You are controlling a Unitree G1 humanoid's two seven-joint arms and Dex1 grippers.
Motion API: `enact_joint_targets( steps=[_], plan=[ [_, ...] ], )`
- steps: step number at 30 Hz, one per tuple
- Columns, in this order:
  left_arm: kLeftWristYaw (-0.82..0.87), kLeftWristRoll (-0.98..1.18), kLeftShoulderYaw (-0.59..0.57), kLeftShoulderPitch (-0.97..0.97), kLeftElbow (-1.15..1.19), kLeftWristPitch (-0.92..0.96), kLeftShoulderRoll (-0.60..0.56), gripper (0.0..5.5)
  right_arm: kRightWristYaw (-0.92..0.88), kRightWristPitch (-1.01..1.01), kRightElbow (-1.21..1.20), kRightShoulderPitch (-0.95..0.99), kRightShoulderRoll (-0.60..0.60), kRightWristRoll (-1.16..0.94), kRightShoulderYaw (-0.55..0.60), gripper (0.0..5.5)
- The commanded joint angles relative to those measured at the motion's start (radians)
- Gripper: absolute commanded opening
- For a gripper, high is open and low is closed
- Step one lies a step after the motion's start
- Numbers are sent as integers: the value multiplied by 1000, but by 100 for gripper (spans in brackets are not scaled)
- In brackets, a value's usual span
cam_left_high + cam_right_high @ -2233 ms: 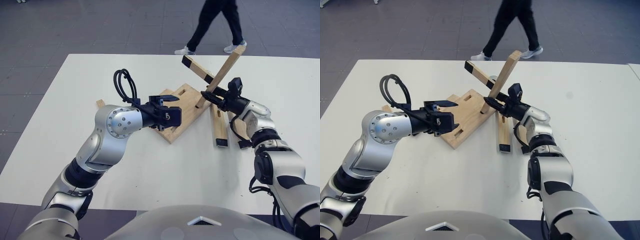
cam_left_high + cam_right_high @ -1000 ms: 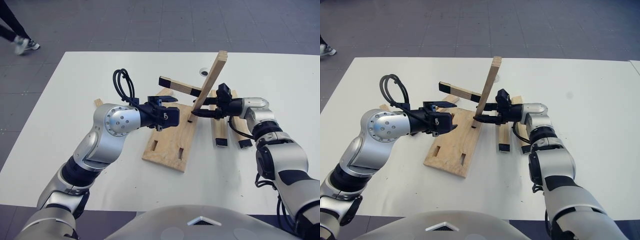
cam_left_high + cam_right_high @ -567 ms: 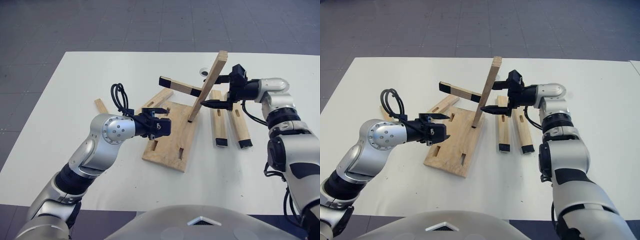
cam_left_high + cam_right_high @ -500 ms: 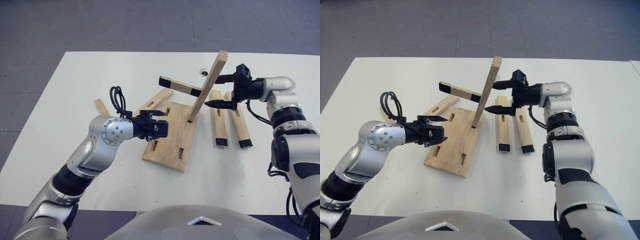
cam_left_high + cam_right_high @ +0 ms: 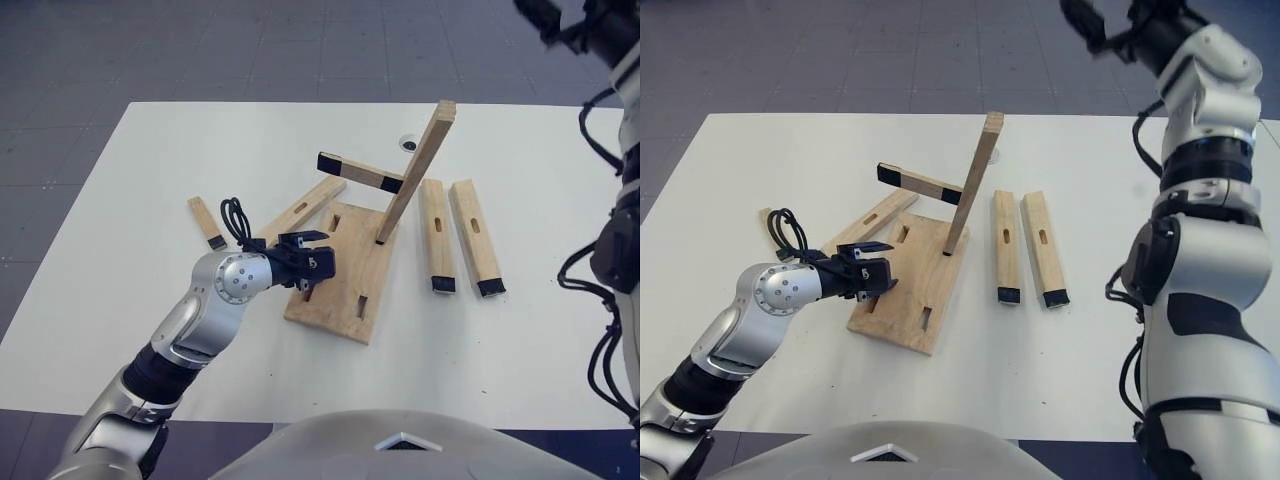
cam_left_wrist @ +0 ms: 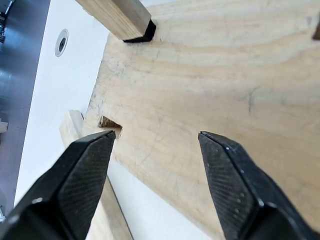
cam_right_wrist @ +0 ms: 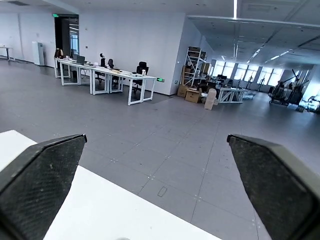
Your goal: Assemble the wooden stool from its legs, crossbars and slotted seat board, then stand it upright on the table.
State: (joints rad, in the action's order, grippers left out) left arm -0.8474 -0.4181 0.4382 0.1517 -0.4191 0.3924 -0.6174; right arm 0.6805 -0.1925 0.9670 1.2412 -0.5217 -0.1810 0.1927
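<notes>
- The seat board, a flat rectangle of pale wood with visible grain and narrow cut slots, lay flat near the middle of the white table.
- One square-section leg stood tilted in the board's far right slot. A crossbar with a black-capped end jutted from its middle toward the left.
- Another leg lay against the board's far left corner, and a short black-tipped stick lay farther left, apart from it.
- Two more slotted legs, with black caps on their near ends, lay side by side just right of the board without touching it.
- The left gripper hung over the board's left edge by a slot. Its grainy black fingers were spread apart with nothing between them. Whether they touched the wood could not be told.
- The right gripper was raised high beyond the table's far right corner, its fingers wide apart and holding nothing.
- Bare tabletop stretched along the near edge, the whole left side, and right of the two loose legs.
</notes>
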Motion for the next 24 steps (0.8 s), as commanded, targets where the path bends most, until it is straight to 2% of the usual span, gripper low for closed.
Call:
enact_joint_targets(
  steps=[1, 3, 5, 12, 16, 20, 24],
  plan=[
    [30, -32, 23, -31, -31, 45, 28, 309, -179, -554, -574, -57, 157, -217, 30, 520],
    [36, -34, 27, -35, -30, 49, 35, 309, -270, -770, -810, -109, 239, -354, 70, 520],
    [44, -36, 27, -36, -21, 52, 43, 309, -330, -909, -931, -128, 287, -444, 114, 520],
    [72, -50, 41, -48, -27, 84, 72, 309, -493, -1165, -1152, -202, 372, -569, 205, 520],
    [77, -52, 48, -49, -34, 95, 75, 309, -518, -1044, -1163, -155, 362, -541, 192, 520],
    [80, -53, 56, -52, -42, 106, 78, 309, -498, -872, -1067, -86, 332, -482, 149, 520],
    [75, -50, 55, -43, -40, 105, 74, 309, -503, -767, -1003, -29, 308, -462, 153, 520]
  ],
)
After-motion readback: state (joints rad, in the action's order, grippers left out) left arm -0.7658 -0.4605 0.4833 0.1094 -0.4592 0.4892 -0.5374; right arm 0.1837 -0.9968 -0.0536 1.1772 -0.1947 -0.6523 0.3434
